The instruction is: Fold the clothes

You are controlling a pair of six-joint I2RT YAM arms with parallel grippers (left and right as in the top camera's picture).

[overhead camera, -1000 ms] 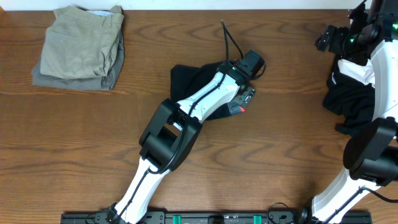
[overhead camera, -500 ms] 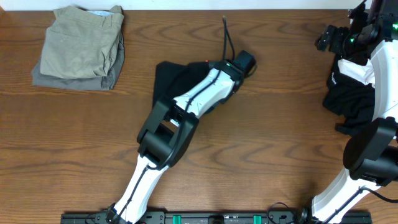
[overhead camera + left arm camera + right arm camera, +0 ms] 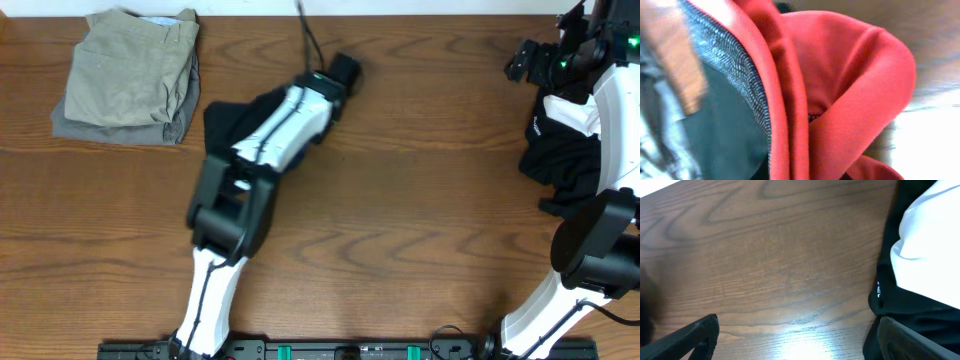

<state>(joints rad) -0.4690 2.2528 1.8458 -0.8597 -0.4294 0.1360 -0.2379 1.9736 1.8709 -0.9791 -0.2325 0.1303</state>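
The black trousers (image 3: 222, 124) trail on the table under my left arm, bunched at the centre left. Their red-orange waistband (image 3: 840, 75) fills the left wrist view, folded over dark cloth (image 3: 730, 130) and hiding the fingers. My left gripper (image 3: 330, 85) is shut on that waistband near the table's far edge. A black and white garment (image 3: 565, 150) lies crumpled at the right edge. My right gripper (image 3: 805, 340) stands open over bare wood beside that garment (image 3: 920, 245), holding nothing.
A folded stack of khaki and grey garments (image 3: 130, 75) sits at the far left corner. The right arm (image 3: 600, 250) rises along the right edge of the wooden table (image 3: 420, 220).
The left gripper closed on the waistband and has dragged the trousers left and toward the far edge. The right arm has not moved.
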